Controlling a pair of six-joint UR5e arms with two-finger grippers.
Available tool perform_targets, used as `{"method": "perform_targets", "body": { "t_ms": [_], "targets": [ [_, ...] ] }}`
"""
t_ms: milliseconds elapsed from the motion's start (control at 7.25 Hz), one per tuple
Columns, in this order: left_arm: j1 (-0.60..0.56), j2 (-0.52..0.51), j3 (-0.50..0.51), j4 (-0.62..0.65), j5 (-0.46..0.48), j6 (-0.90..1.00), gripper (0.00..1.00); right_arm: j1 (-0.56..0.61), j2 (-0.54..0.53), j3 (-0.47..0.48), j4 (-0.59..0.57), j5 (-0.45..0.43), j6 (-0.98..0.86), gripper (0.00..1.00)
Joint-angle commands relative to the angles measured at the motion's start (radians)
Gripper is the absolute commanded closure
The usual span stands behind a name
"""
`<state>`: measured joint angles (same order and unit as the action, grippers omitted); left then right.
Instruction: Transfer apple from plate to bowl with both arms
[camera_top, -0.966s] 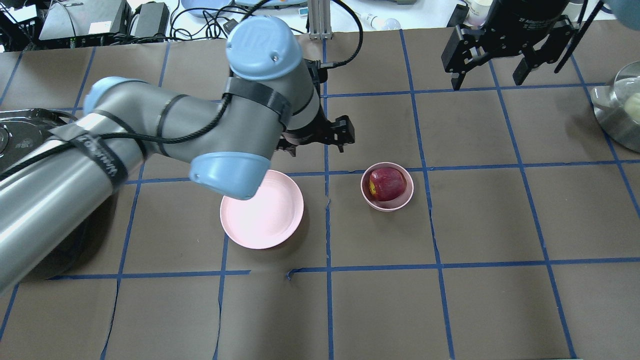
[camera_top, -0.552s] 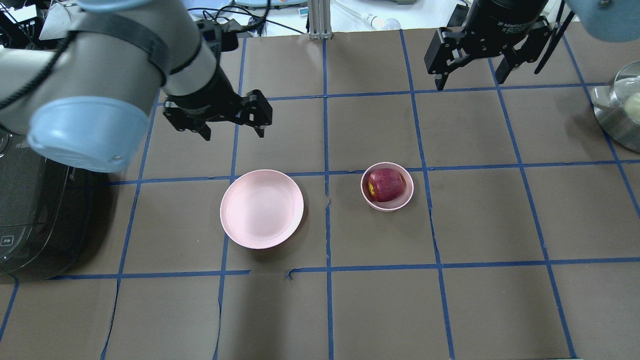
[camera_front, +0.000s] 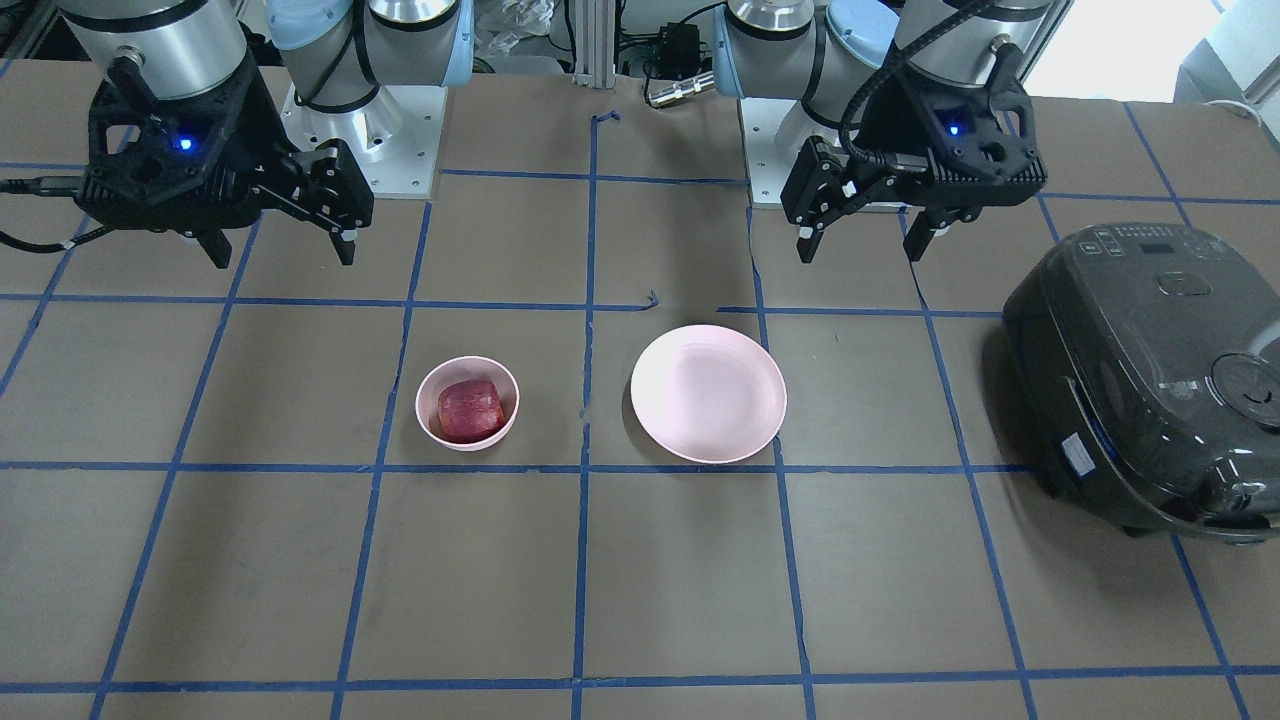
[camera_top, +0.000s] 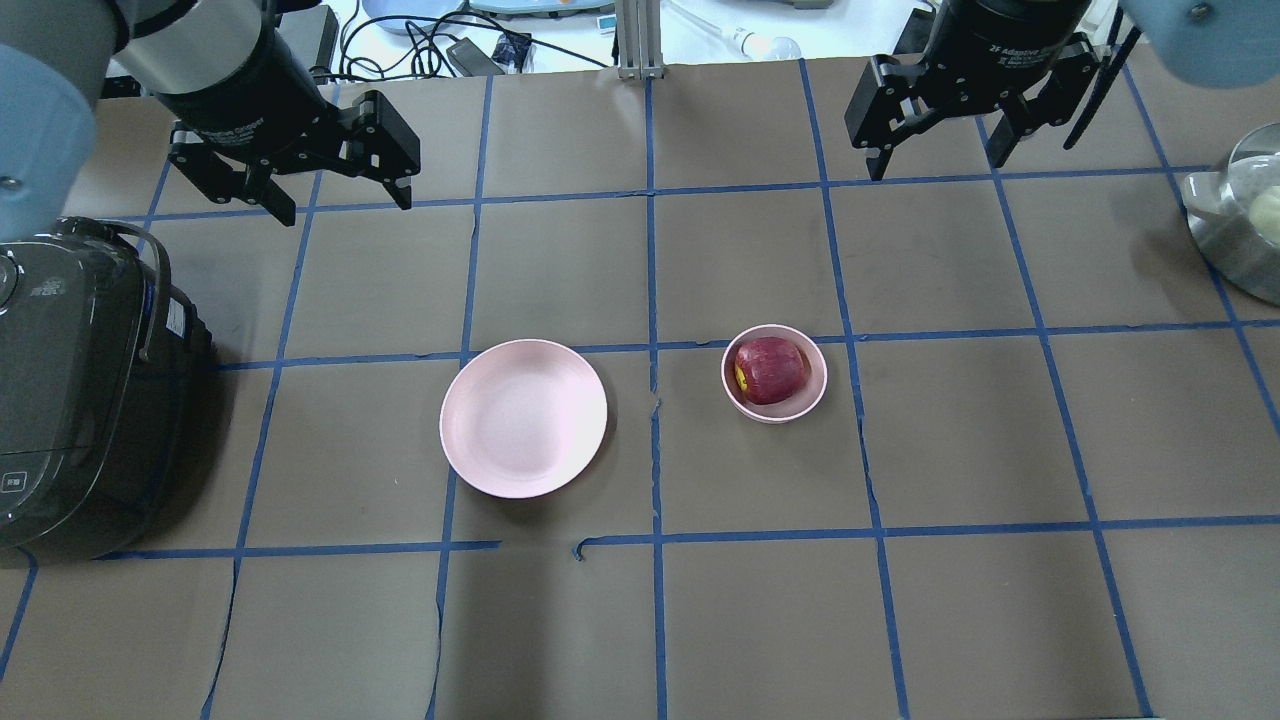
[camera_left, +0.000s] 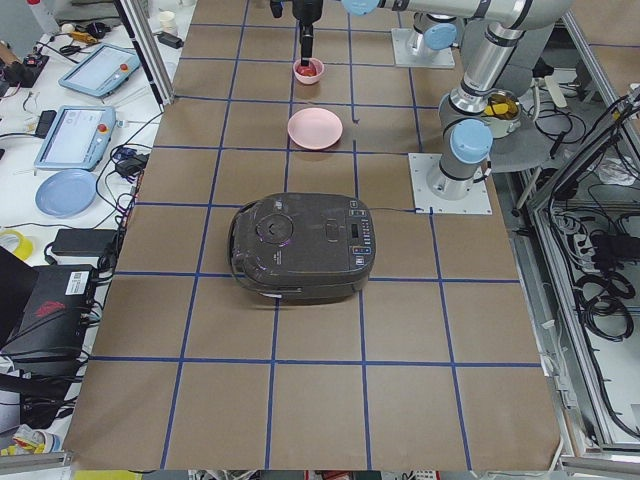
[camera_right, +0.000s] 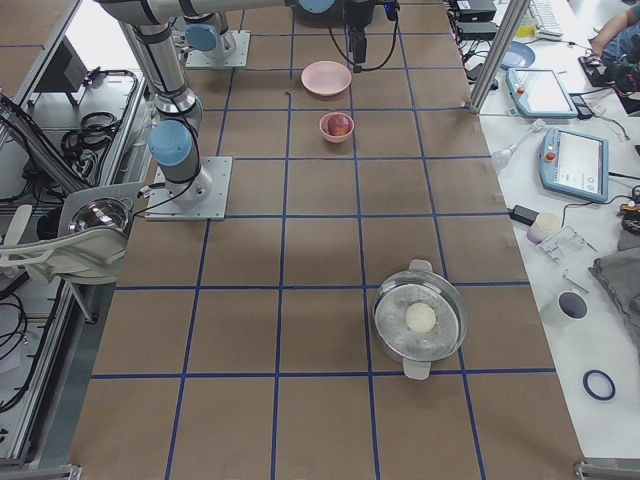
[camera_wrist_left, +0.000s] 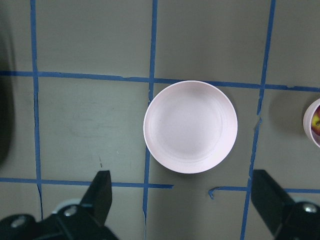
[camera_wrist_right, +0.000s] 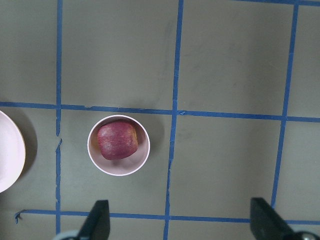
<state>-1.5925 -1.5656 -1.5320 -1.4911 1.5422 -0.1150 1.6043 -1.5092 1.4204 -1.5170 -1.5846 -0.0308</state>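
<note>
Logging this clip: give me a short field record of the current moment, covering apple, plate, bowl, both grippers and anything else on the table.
apple: apple sits inside the bowl
plate: plate holds nothing, beside the bowl, not touching it
left gripper: left gripper open, holding nothing, raised above the table
right gripper: right gripper open, holding nothing, raised above the table
other: rice cooker at the robot's left end; metal pot at its right end

The apple (camera_wrist_right: 117, 140) sits in the bowl (camera_wrist_right: 143, 155), with the plate (camera_wrist_right: 7, 160) cut off at left.
</note>
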Motion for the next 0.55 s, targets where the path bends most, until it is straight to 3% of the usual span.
{"method": "perform_targets", "body": {
  "t_ms": [0,414],
  "targets": [
    [0.003,-0.024,0.013,0.029,0.001,0.006,0.00,-0.001,0.000,0.000,-0.005,0.000,0.000,0.00],
    [-0.003,-0.008,0.012,-0.047,0.068,0.035,0.00,0.000,0.000,0.000,-0.005,0.000,0.000,0.00]
  ]
}}
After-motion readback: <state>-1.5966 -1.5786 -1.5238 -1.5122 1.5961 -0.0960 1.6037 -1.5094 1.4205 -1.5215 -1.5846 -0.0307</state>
